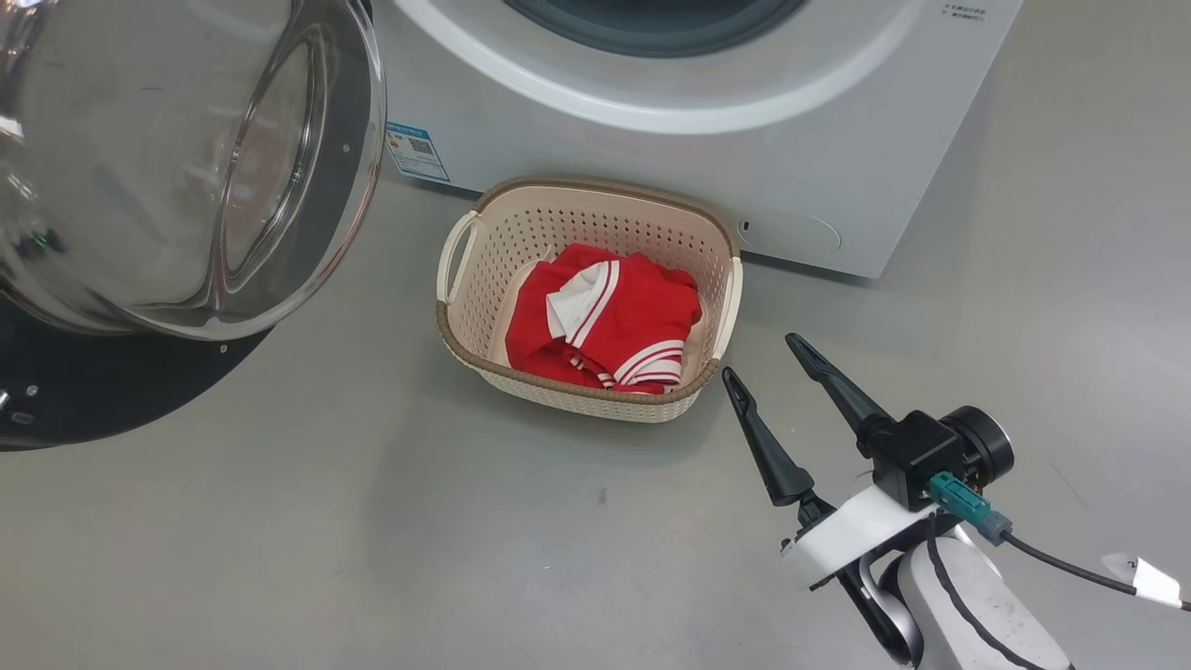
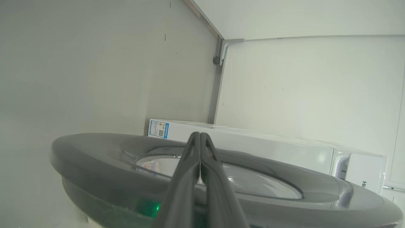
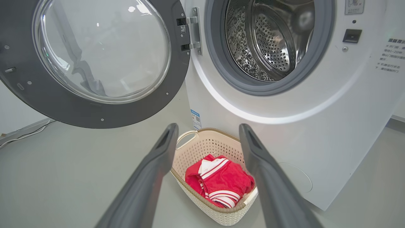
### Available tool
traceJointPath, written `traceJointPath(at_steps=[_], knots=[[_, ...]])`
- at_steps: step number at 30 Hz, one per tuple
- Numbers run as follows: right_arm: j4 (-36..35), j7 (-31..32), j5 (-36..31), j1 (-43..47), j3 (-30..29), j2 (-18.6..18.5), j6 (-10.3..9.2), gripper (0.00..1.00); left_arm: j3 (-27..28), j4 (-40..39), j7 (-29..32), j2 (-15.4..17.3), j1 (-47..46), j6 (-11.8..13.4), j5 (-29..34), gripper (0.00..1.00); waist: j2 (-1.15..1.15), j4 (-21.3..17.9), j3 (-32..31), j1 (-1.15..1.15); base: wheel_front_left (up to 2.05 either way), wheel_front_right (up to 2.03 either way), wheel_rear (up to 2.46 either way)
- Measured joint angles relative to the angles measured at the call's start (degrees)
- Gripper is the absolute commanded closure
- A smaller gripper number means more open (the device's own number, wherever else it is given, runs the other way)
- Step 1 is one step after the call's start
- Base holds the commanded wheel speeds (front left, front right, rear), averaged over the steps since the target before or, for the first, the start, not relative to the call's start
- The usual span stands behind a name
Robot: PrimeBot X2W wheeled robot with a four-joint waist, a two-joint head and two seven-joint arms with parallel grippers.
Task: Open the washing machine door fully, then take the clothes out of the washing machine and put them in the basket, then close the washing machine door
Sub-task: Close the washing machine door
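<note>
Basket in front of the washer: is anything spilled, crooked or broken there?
Nothing stands out. The red clothes lie bunched inside the basket, none hanging over its rim. The basket stands upright before the washing machine, whose door hangs open and looks intact.

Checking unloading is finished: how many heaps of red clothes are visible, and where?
1: the clothes lie as one crumpled heap in the basket, before the washing machine. It may hide several garments; the visible part of the drum is bare.
</note>
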Motion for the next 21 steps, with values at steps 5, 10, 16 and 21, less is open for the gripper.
traceJointPath(at_steps=[5, 10, 16, 21], knots=[[0.0, 0.0, 0.0, 0.0, -0.1, 0.0, 0.0, 0.0, -0.5, 0.3, 1.4, 0.0, 0.0, 0.0, 0.0, 1.0, 0.0, 0.1, -0.2, 0.0, 0.0, 0.0, 0.0], [0.0, 0.0, 0.1, 0.0, -0.3, 0.3, 0.01, 0.0, -0.8, 0.6, 5.4, -0.1, 0.0, 0.2, -1.1, 1.0, 0.0, 0.3, -0.7, 0.0, 0.0, 0.0, 0.0], [0.0, 0.0, 0.1, 0.0, -0.4, 0.3, 0.29, 0.0, -2.7, 0.5, 11.6, -1.8, 0.0, -1.4, -1.8, 1.0, 0.0, 0.6, -1.2, 0.0, 0.0, 0.0, 0.0], [0.0, 0.0, 0.5, 0.0, -0.4, 0.4, 0.29, 0.0, -4.5, 0.3, 15.3, -2.9, 0.2, -3.0, -1.8, 1.0, 0.0, 1.0, -1.6, 0.0, 0.0, 0.0, 0.0]])
